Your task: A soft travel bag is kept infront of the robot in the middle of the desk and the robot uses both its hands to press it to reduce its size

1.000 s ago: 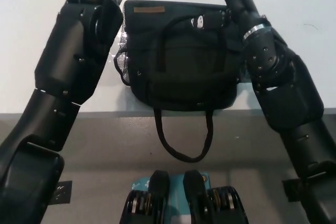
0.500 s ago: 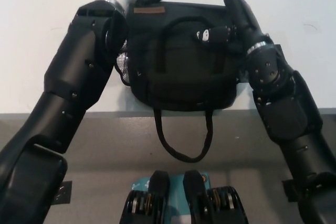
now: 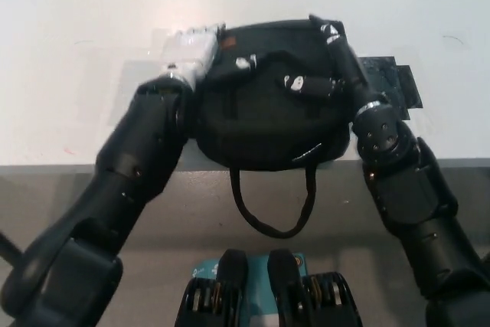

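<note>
The black soft travel bag (image 3: 264, 116) lies in the middle of the white desk (image 3: 69, 51), its front edge near the desk's edge. My white left hand (image 3: 191, 49) lies on the bag's far left corner, its dark thumb stretched over the top. My black right hand (image 3: 328, 55) lies on the far right corner, with one finger (image 3: 305, 84) stretched across the bag's top. Both hands are open and bear down on the bag, gripping nothing. The bag looks squashed and bulges between them.
The bag's black strap loop (image 3: 272, 208) hangs over the desk's front edge (image 3: 76, 165). Black tape patches (image 3: 394, 82) are stuck to the desk to the right of the bag. Bare white desk extends to the left, right and beyond the bag.
Both hands have come down from beyond the bag's far edge onto its top. The bag's far edge has been pushed nearer and the bag is shorter. The tape patches now show.
</note>
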Tool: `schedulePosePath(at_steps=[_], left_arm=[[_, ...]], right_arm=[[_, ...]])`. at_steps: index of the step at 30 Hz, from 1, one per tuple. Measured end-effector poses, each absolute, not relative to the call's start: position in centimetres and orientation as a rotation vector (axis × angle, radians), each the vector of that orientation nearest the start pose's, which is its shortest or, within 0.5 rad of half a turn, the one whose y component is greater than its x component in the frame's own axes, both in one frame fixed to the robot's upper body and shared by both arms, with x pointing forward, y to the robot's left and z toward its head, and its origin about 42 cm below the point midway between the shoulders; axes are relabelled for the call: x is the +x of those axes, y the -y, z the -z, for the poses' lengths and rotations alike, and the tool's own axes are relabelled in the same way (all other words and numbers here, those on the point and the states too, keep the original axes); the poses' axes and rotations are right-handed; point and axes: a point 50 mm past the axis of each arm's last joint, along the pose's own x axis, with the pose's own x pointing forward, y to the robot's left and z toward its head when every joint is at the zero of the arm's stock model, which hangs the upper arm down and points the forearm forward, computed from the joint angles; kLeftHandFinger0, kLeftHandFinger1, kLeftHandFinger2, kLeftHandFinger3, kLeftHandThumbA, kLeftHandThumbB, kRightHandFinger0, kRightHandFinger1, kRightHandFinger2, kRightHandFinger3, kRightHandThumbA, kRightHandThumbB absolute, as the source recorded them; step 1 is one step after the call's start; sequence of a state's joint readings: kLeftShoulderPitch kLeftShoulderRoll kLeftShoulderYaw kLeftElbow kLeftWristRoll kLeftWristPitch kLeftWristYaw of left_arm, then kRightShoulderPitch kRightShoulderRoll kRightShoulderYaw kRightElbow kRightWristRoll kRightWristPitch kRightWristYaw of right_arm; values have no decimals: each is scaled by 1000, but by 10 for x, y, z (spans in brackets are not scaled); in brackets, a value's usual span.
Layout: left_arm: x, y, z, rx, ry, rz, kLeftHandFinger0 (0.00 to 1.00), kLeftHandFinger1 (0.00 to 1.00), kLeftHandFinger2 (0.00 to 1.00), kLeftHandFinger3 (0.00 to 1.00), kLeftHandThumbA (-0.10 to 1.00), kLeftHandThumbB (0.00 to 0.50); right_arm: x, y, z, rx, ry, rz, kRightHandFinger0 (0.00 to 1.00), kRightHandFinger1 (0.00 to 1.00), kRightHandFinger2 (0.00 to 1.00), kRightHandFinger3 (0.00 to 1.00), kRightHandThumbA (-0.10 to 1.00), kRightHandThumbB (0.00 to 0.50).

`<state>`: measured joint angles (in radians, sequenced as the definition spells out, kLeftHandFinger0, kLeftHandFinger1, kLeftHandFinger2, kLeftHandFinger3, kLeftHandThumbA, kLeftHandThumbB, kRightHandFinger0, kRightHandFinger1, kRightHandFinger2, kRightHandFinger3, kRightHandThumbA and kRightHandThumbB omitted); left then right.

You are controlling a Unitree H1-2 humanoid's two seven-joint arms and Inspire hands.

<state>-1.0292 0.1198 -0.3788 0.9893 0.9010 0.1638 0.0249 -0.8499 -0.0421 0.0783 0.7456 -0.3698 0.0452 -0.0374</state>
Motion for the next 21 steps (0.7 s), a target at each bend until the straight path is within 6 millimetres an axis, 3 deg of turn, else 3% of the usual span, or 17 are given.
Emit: schedulePosePath(at_steps=[3, 9, 11, 14, 18, 19, 21], left_arm=[[548, -129, -218, 1415, 41, 176, 1000, 1000, 1000, 1000, 1000, 247], [544, -128, -196, 1438, 61, 149, 1000, 1000, 1000, 1000, 1000, 229], [540, -129, -186, 1445, 75, 141, 1000, 1000, 1000, 1000, 1000, 228], [536, -130, -177, 1460, 97, 129, 1000, 1000, 1000, 1000, 1000, 226], [533, -132, -170, 1489, 121, 116, 1000, 1000, 1000, 1000, 1000, 238], [533, -133, -168, 1493, 124, 112, 1000, 1000, 1000, 1000, 1000, 239], [532, -134, -166, 1501, 128, 110, 1000, 1000, 1000, 1000, 1000, 242]], right_arm=[[520, 135, -207, -525, 61, -159, 1000, 1000, 1000, 1000, 1000, 268], [520, 138, -183, -532, 19, -162, 1000, 1000, 1000, 1000, 1000, 282], [520, 138, -176, -538, 12, -166, 1000, 1000, 1000, 1000, 1000, 255], [520, 137, -170, -551, 13, -173, 1000, 1000, 1000, 1000, 1000, 218], [522, 135, -162, -619, 12, -191, 1000, 1000, 1000, 1000, 1000, 232], [523, 134, -162, -651, 15, -197, 1000, 1000, 1000, 1000, 1000, 208], [525, 133, -159, -725, 16, -212, 1000, 1000, 1000, 1000, 1000, 213]])
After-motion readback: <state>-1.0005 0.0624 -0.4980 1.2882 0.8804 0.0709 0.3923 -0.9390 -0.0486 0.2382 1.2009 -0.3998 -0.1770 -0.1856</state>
